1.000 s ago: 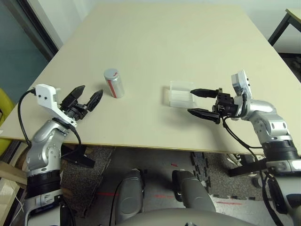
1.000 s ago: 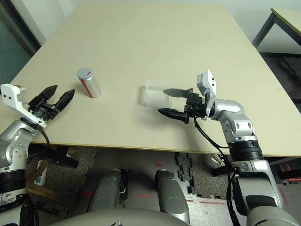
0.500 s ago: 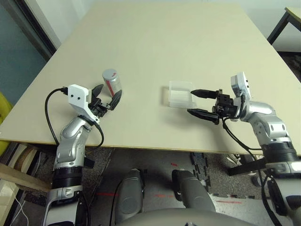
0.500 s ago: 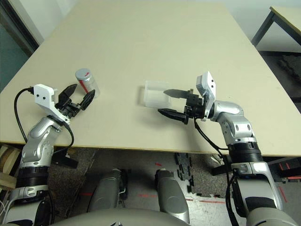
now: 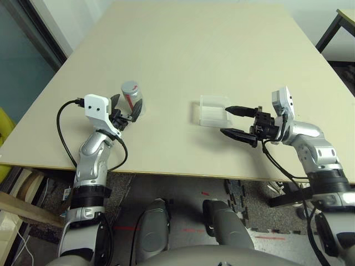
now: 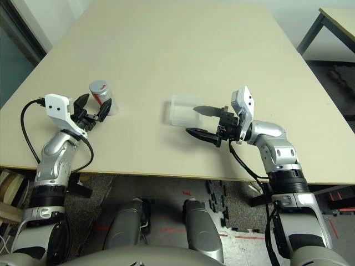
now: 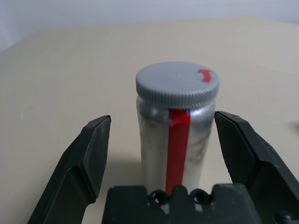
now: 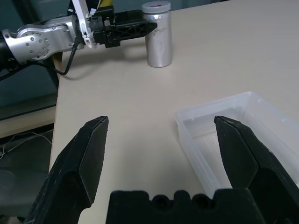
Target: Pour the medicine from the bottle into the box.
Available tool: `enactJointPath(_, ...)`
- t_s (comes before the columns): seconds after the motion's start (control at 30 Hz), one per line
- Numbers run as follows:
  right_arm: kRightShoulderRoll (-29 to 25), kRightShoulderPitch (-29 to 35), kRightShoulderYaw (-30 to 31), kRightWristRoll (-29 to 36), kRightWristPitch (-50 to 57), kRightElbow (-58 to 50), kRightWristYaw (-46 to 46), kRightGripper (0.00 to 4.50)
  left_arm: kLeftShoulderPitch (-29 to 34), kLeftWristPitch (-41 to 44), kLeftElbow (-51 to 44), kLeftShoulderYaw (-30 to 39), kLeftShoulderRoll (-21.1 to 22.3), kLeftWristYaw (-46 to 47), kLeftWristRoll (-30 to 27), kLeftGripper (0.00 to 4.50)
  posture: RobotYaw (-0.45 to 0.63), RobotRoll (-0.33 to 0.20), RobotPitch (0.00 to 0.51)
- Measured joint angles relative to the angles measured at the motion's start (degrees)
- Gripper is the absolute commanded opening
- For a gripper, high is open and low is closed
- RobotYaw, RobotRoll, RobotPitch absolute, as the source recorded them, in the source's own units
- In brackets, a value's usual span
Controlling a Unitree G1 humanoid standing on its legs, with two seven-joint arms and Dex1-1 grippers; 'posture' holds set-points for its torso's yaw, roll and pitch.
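Bottle (image 7: 154, 135), a small cylinder of shiny silver-grey material, stands upright on the worktop (image 5: 166, 50), left of centre in the upper half of the left eye view. Its flat grey lid (image 7: 173, 77) is on, matt, with a finely ribbed rim and a red mark on top; a glossy red stripe (image 7: 177, 144) runs straight down the side below it. The left gripper (image 5: 127, 100) is at the bottle's near side, its angular black fingers spread wide on either side of it; nothing is clamped, and whether one finger brushes the bottle I cannot tell.

The box (image 5: 209, 116), a shallow square tray of clear, slightly milky plastic with rounded corners and thin walls, lies right of centre in the left eye view, a little lower than the bottle and well apart from it. The right gripper (image 5: 225, 120) comes in from the right with its tapering, dark fingers wide open and holding nothing; one finger overlaps the tray in the view, though contact cannot be made out.

The worktop is smooth, matt and pale beige, with a thin brownish edge running across the lower half of the frame. Below it, the floor (image 5: 186, 191) shows grey with red lines.
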Motion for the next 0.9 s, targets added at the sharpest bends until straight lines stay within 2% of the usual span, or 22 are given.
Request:
enactJointPath(0.5,-0.12,0.57,0.0,-0.03,0.0,-1.18,-0.95,4.5,-10.02,-8.44,19.68,-0.25,0.13,-2.95,1.45,4.44,-0.12,0.0,0.136)
enactJointPath(0.9,-0.47,1.07,0.0,-0.04,0.01,-2.01,-1.73,4.5,-11.25,-11.64,22.81,-0.66,-1.11,-2.44,2.36,4.44,-0.13,0.0,0.134)
